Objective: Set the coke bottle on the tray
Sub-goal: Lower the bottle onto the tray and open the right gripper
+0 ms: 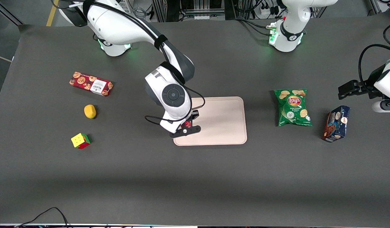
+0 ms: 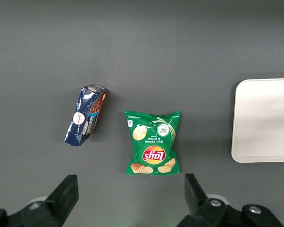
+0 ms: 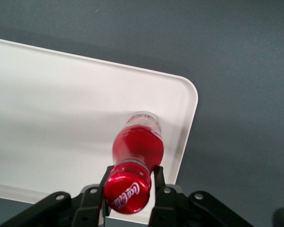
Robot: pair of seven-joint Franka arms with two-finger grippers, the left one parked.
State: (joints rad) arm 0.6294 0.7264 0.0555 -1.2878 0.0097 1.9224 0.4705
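The coke bottle [image 3: 138, 146], with red cap and red label, stands upright between the fingers of my right gripper [image 3: 132, 176], which is shut on its neck just under the cap. The bottle's clear base is over the pale pink-beige tray [image 3: 61, 118], close to one rounded corner and its low rim. In the front view the gripper [image 1: 188, 125] is above the tray [image 1: 220, 126], at the tray's end toward the working arm, near the edge closest to the camera. Only a bit of the bottle's red [image 1: 187, 124] shows under the wrist there. The tray's edge also shows in the left wrist view [image 2: 265, 118].
A green chip bag [image 1: 292, 107] and a blue cookie box [image 1: 336, 123] lie toward the parked arm's end. A red cookie box [image 1: 91, 84], a yellow lemon [image 1: 90, 111] and a Rubik's cube [image 1: 80, 141] lie toward the working arm's end.
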